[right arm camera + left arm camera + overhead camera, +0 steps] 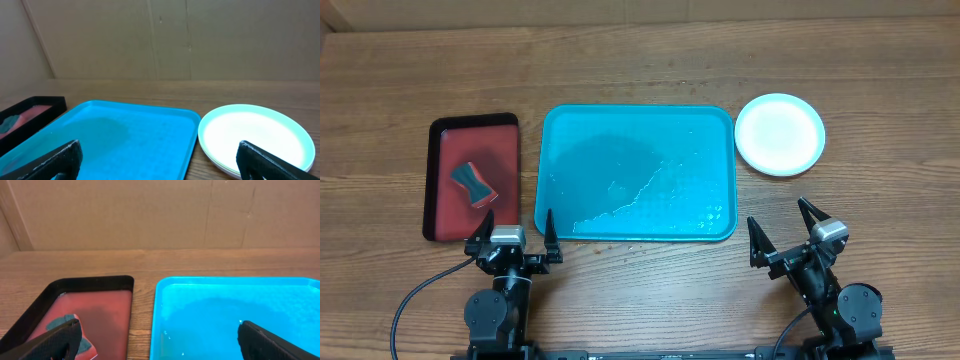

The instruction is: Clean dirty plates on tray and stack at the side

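Note:
The teal-blue tray (pixel 638 172) lies in the middle of the table with no plates on it; wet streaks and droplets show on its surface. It also shows in the left wrist view (pixel 235 310) and the right wrist view (pixel 125 135). The plates (pixel 779 134) sit in one stack on the table right of the tray, a pale mint one on top; the right wrist view (pixel 255 137) shows layered rims beneath. My left gripper (pixel 516 231) is open and empty at the tray's near left corner. My right gripper (pixel 787 229) is open and empty near the front edge, below the stack.
A smaller red tray with a black rim (pixel 472 178) lies left of the teal tray and holds a grey-blue and red sponge (pixel 472 183). A cardboard wall (pixel 150 215) stands behind the table.

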Motion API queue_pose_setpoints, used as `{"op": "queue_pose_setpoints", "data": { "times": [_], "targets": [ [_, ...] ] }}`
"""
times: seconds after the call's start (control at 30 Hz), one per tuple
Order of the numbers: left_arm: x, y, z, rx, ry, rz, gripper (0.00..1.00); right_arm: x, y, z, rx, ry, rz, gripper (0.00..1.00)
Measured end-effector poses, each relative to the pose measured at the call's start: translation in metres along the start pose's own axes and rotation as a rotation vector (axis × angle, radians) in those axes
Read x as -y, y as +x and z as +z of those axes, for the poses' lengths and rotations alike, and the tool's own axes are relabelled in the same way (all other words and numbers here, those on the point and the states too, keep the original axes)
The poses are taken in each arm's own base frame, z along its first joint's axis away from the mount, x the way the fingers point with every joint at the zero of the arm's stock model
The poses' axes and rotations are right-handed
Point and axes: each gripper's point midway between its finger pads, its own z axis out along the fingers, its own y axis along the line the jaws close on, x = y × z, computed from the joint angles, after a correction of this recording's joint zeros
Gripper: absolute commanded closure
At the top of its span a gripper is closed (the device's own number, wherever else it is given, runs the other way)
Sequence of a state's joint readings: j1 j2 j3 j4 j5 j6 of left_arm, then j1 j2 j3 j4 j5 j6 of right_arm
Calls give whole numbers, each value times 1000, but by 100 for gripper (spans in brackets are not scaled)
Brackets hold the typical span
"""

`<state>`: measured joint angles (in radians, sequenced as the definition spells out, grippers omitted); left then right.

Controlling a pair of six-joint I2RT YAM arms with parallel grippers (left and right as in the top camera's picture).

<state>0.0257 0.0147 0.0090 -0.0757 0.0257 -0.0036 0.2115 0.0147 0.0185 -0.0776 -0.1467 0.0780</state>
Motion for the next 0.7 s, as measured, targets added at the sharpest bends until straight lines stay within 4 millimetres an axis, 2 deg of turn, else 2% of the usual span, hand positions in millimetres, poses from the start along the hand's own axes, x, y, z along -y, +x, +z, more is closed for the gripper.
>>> {"op": "queue_pose_setpoints", "data": {
  "times": [0.17, 0.43, 0.7],
  "targets": [
    [0, 0, 0, 0, 0, 0, 0, 6, -1, 0, 4, 29, 0, 0],
    [0, 0, 0, 0, 0, 0, 0, 31, -1, -3, 8, 156, -23, 0],
    [0, 0, 0, 0, 0, 0, 0, 37, -2, -4, 7, 184, -83, 0]
  ]
}}
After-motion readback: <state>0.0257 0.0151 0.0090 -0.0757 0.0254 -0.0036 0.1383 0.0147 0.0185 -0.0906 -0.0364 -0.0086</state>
